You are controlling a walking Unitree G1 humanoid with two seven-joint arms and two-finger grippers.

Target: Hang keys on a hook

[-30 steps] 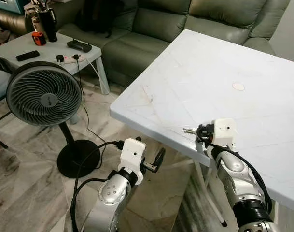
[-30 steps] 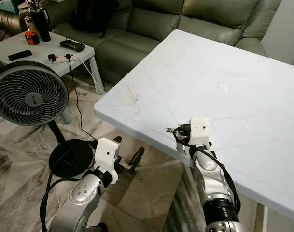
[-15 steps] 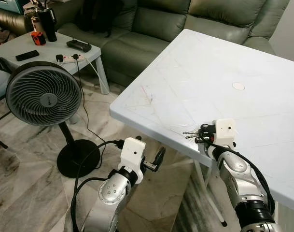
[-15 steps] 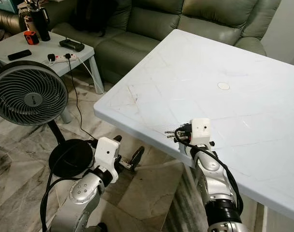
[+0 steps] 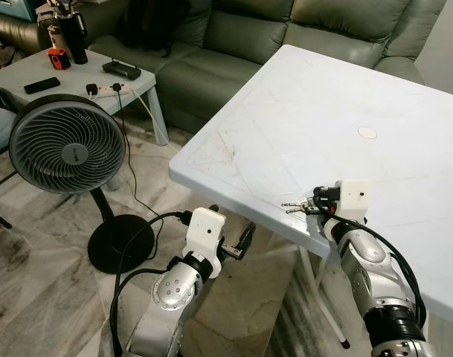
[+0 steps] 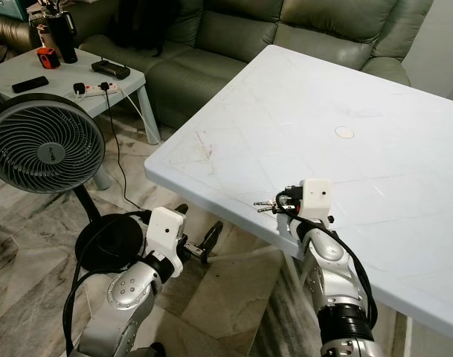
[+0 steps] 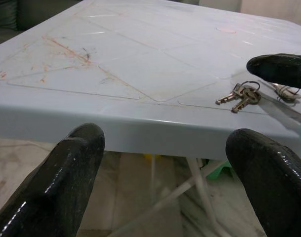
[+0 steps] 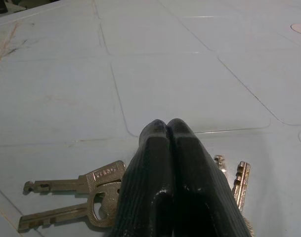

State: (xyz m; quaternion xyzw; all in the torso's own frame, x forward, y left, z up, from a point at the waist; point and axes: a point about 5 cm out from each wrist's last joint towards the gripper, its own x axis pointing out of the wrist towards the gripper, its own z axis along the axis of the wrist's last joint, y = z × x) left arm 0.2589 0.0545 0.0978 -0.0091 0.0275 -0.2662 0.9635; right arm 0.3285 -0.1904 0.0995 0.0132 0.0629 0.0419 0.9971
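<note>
- Since a second ago, the right gripper point(image 5: 320, 199) has been drawn back a little along the near edge of the surface, and the small bunch of brass-coloured metal keys point(image 5: 294, 207) now lies more exposed beyond its fingertips; the left gripper point(image 5: 241, 244) has been kept in front of the surface edge.
- A dark green leather sofa point(image 5: 233, 30) is seen behind everything, along the far side of the room.
- The wide pale blue-white plastic surface point(image 5: 323, 111) is seen in front of the sofa, marked with faint scratches and a small round pale disc point(image 5: 367, 133) near its middle.
- Marbled stone floor point(image 5: 40, 282) is seen under and to the left of the surface.
- A grey round pedestal fan point(image 5: 59, 149) on a black base is stood on the floor to the robot's left, with a black cable running from it.
- A small white side table point(image 5: 33, 74) is seen beyond the fan, carrying a black tumbler point(image 5: 76, 31), a black phone point(image 5: 42, 85) and a white power strip point(image 5: 111, 89).
- The right gripper is held low over the near edge of the surface with its two black fingers point(image 8: 170, 187) pressed together; in the right wrist view nothing is seen between them, and the keys lie just beneath and beside their tips.
- The left gripper is held slightly above and in front of the surface edge, its fingers point(image 7: 71, 182) spread wide apart and holding nothing.
- The keys are laid flat on the surface close to its near edge, joined by a ring point(image 7: 250, 87).
</note>
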